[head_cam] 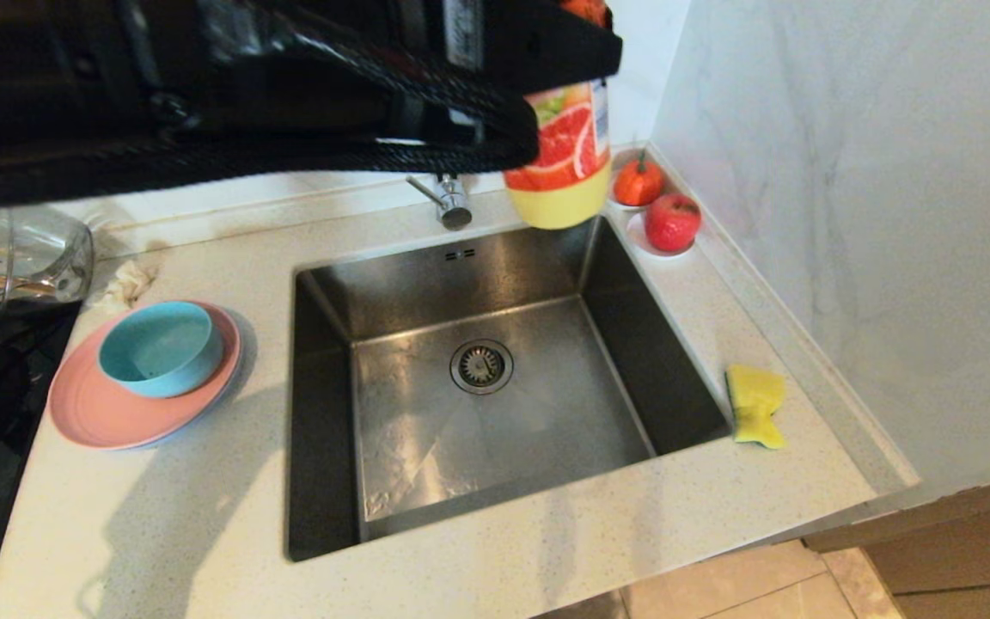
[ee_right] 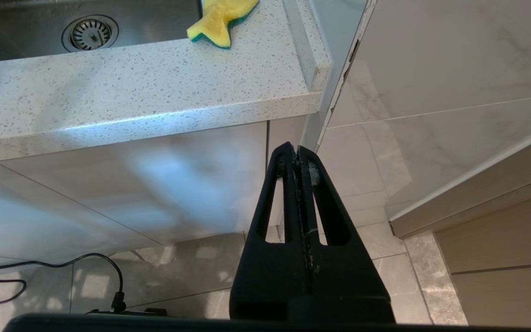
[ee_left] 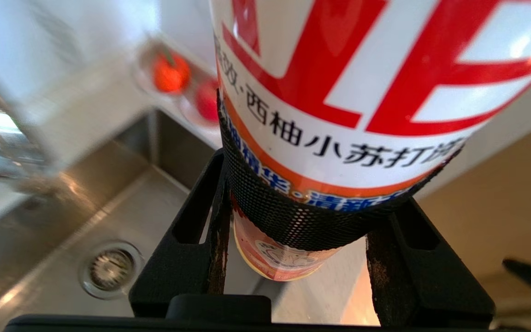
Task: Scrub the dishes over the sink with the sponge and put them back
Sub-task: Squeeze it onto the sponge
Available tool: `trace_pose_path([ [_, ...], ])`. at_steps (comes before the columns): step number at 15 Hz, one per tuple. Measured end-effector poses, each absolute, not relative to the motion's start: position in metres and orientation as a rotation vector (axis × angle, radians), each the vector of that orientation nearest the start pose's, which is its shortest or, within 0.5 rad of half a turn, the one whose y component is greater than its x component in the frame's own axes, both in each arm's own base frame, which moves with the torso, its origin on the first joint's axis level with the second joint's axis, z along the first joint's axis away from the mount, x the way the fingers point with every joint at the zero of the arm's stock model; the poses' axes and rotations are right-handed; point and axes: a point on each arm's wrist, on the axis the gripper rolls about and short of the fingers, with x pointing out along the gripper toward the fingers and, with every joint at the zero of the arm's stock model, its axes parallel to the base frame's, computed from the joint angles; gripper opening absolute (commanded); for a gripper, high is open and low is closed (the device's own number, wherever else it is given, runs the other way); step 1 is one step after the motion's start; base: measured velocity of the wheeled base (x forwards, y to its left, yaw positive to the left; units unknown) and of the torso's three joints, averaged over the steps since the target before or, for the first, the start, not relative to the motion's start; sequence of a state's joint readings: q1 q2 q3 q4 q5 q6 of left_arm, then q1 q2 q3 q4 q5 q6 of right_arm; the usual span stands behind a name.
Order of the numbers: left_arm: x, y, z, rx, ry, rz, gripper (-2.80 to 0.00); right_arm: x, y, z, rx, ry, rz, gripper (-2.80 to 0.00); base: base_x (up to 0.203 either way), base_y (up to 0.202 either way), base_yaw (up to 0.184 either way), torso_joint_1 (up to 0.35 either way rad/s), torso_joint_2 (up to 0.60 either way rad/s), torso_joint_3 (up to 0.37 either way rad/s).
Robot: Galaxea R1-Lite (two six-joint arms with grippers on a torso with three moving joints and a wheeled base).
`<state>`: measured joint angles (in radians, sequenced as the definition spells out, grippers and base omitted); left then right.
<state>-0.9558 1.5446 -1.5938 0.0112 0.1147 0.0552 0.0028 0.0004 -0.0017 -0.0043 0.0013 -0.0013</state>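
Note:
My left gripper (ee_left: 311, 184) is shut on a yellow dish-soap bottle (head_cam: 564, 172) with a grapefruit label and holds it in the air over the back right corner of the sink (head_cam: 478, 284). The bottle fills the left wrist view (ee_left: 339, 92), with its lower end pointing at the basin. The teal bowl (head_cam: 160, 348) sits on the pink plate (head_cam: 91, 413) on the counter left of the sink. The yellow sponge (head_cam: 755, 404) lies on the counter to the sink's right, green layer down (ee_right: 221, 20). My right gripper (ee_right: 297, 152) hangs shut and empty beyond the counter edge, over the floor.
The drain strainer (head_cam: 481, 366) is in the middle of the basin, and the faucet (head_cam: 448, 202) stands behind it. An orange fruit (head_cam: 638, 182) and a red apple (head_cam: 672, 222) sit in the back right corner. A glass jug (head_cam: 27, 258) and a crumpled cloth (head_cam: 125, 284) lie at the back left.

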Motion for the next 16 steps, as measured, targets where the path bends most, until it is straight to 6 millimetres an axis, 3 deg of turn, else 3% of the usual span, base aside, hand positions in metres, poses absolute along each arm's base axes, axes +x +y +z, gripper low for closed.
trace_pose_path([
  [8,0.179,-0.288,0.323,0.232,0.093,-0.765,-2.8,-0.023,0.0,0.076,-0.001,-0.006,0.004,-2.8,0.0,0.0,0.0,0.0,0.0,0.0],
  [13,0.184,-0.318,0.279,0.407,0.159,-0.74,-2.8,-0.023,0.0,0.076,-0.001,-0.006,0.004,-2.8,0.0,0.0,0.0,0.0,0.0,0.0],
  [16,0.188,-0.327,0.266,0.488,0.166,-0.726,-2.8,-0.023,0.0,0.076,-0.001,-0.005,0.004,-2.8,0.0,0.0,0.0,0.0,0.0,0.0],
])
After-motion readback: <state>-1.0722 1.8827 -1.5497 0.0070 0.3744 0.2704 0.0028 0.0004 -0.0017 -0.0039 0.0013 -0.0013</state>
